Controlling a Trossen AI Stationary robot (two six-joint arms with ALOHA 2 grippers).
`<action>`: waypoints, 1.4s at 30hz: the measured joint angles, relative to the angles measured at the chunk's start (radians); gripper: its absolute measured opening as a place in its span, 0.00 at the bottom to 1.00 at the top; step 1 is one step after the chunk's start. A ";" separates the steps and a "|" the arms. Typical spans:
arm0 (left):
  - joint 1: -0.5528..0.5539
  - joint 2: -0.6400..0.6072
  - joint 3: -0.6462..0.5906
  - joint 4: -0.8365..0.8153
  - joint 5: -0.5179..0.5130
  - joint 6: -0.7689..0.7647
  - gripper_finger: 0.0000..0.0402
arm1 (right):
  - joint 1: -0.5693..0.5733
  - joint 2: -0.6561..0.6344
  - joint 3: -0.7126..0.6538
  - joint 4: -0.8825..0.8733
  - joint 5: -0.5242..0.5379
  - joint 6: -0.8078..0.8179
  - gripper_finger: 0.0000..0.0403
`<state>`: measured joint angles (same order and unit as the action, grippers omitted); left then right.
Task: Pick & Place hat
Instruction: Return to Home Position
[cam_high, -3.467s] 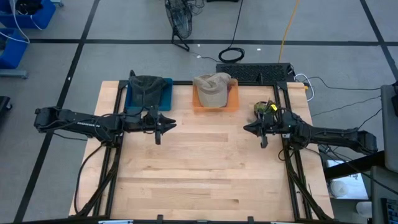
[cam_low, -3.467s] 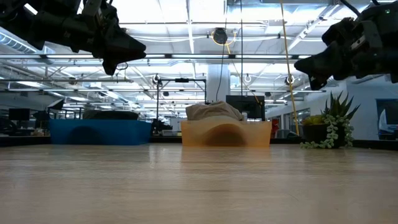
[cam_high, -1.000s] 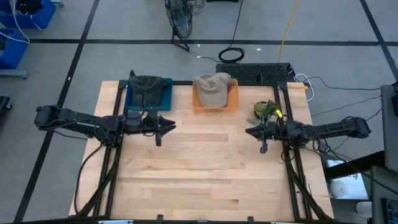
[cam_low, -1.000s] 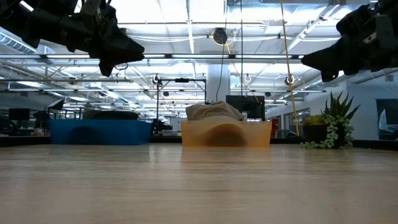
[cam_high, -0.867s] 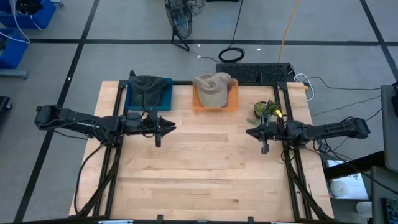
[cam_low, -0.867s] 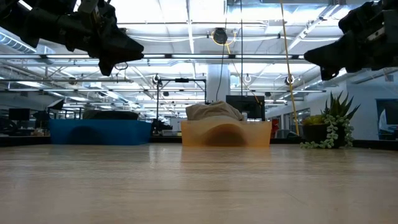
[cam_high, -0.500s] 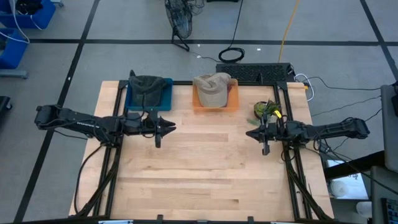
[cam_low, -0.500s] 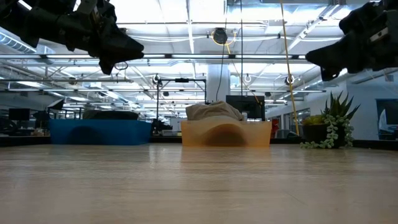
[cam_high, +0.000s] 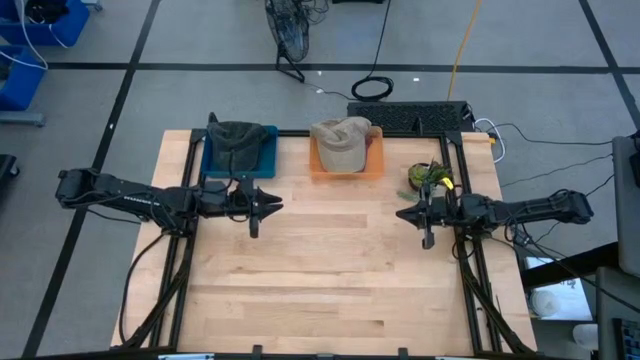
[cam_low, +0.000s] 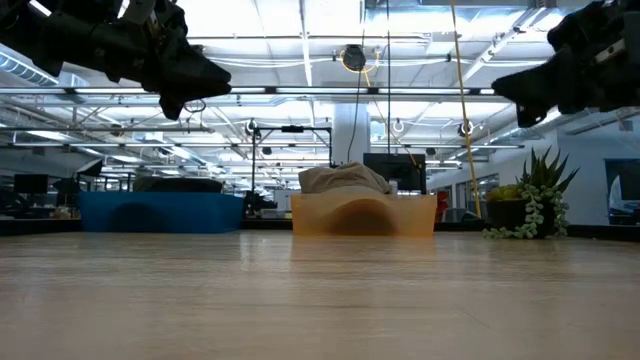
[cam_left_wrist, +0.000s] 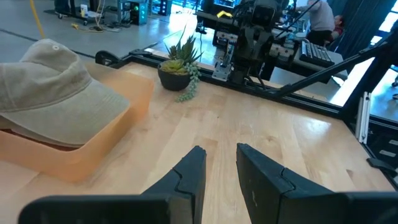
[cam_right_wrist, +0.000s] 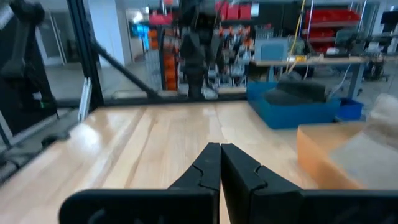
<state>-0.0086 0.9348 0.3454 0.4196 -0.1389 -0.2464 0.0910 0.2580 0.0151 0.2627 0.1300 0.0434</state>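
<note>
A tan cap (cam_high: 339, 143) sits crown up in an orange tray (cam_high: 374, 162) at the table's far edge, middle; both show in the left wrist view, cap (cam_left_wrist: 46, 78) and tray (cam_left_wrist: 93, 143). A dark green hat (cam_high: 231, 145) lies in a blue tray (cam_high: 268, 152) to its left. My left gripper (cam_high: 278, 204) hovers above the table near the blue tray, fingers a little apart (cam_left_wrist: 217, 158). My right gripper (cam_high: 399, 213) hovers above the table's right side, shut (cam_right_wrist: 220, 152), holding nothing.
A small potted plant (cam_high: 427, 178) stands at the far right of the table, just beyond my right gripper. The bare wooden tabletop (cam_high: 330, 270) stretches between both arms and toward the near edge. A black frame (cam_high: 455, 150) borders the table.
</note>
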 joint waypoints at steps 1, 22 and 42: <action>0.000 0.000 0.000 -0.002 0.005 0.000 0.23 | 0.000 -0.013 0.000 0.010 0.000 0.000 0.00; -0.053 0.000 -0.001 -0.005 0.003 -0.026 0.23 | 0.003 -0.253 0.047 -0.283 -0.004 0.020 0.00; -0.244 -0.197 -0.076 -0.210 -0.206 0.014 0.23 | 0.003 -0.231 0.033 -0.156 0.003 0.016 0.00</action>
<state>-0.2529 0.7382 0.2690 0.2092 -0.3445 -0.2322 0.0937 0.0273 0.0479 0.1067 0.1329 0.0593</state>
